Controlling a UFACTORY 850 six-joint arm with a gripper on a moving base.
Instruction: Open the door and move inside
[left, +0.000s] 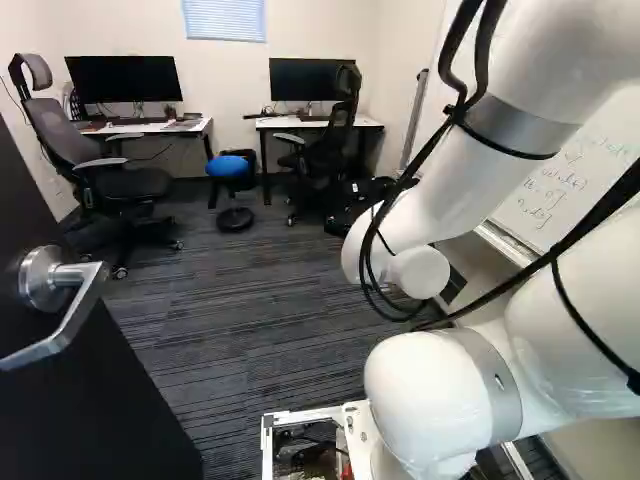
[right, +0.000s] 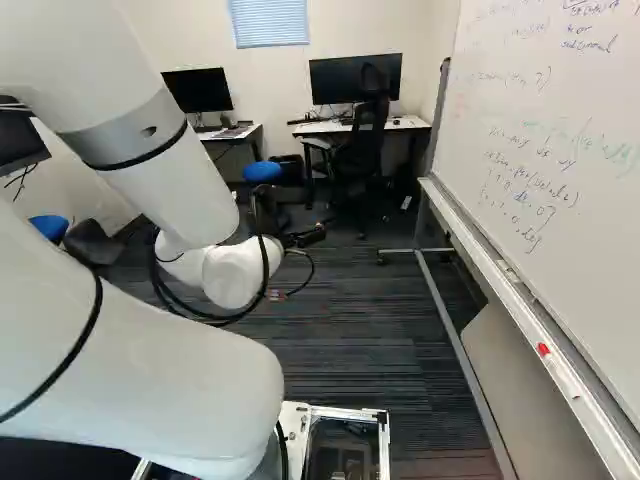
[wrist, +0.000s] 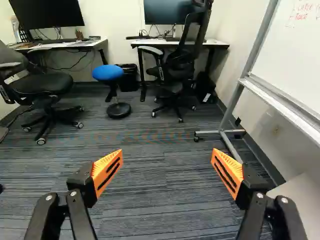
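Two orange-padded fingers spread wide, your black claw (wrist: 167, 170) faces striped grey carpet (wrist: 160, 200) while the dark, flat door (left: 90, 410) with its silver lever handle (left: 77, 320) stands open at your left.

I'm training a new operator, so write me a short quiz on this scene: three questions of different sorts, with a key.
1. True or false: the jaws are shut on the lever handle.
2. What colour is the seat of the round stool? a) red b) blue c) green
3. Fill in the word: the lever handle on the dark door is near the ____ edge of the left base view.

Key: 1 false (the jaws stand apart, with nothing between them); 2 b; 3 left.
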